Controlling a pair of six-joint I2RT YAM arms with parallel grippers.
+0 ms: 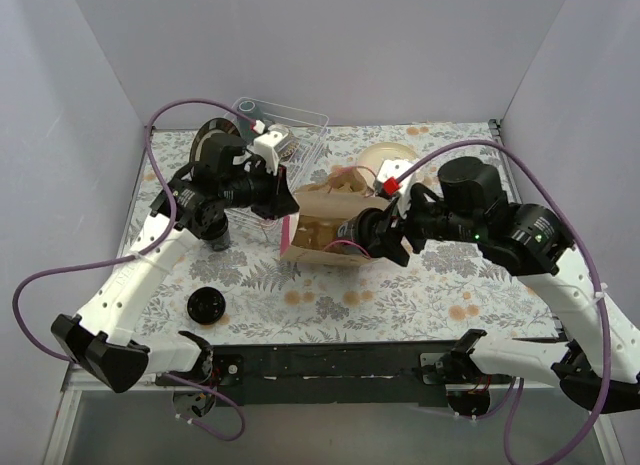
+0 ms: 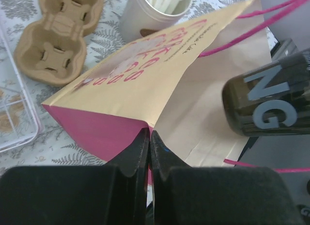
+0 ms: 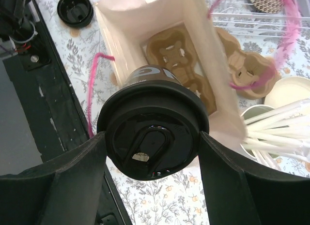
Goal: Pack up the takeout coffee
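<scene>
A takeout coffee, a dark cup with grey lettering and a round black lid, lies sideways between the fingers of my right gripper, which is shut on it at the lid. It hangs at the mouth of the paper bag, base pointing in. In the left wrist view the cup shows at the bag's opening. My left gripper is shut on the rim of the bag at its pink side fold and holds the mouth open. A brown cardboard cup carrier lies inside the bag.
A loose flat black lid lies at the front left. Behind the bag are a second cardboard carrier, an off-white cup of white sticks, a clear plastic tray and a cream round lid.
</scene>
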